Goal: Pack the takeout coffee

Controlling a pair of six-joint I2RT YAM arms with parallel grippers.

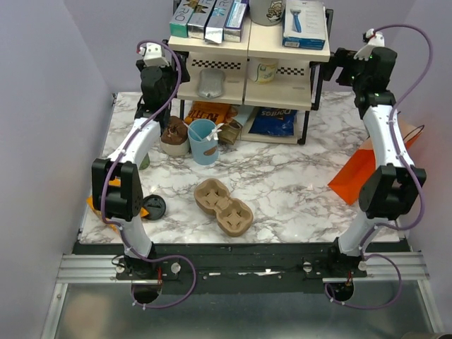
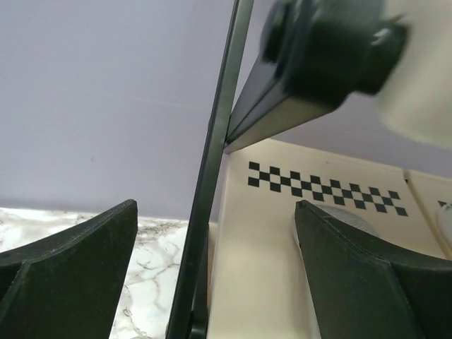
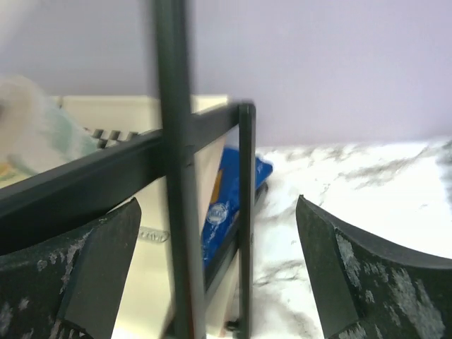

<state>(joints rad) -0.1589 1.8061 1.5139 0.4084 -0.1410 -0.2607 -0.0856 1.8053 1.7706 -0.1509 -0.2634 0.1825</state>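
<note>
**Top view.** A round black lid lies at the lower left of the marble table (image 1: 296,183), left of the pulp cup carrier (image 1: 224,206).

**Wrist views.** The left gripper (image 2: 215,208) and the right gripper (image 3: 217,205) are placed at the upper left and upper right, against the shelf rack (image 1: 296,51). Both pairs of jaws are spread wide apart, with a black rack post between them and nothing gripped.
</note>
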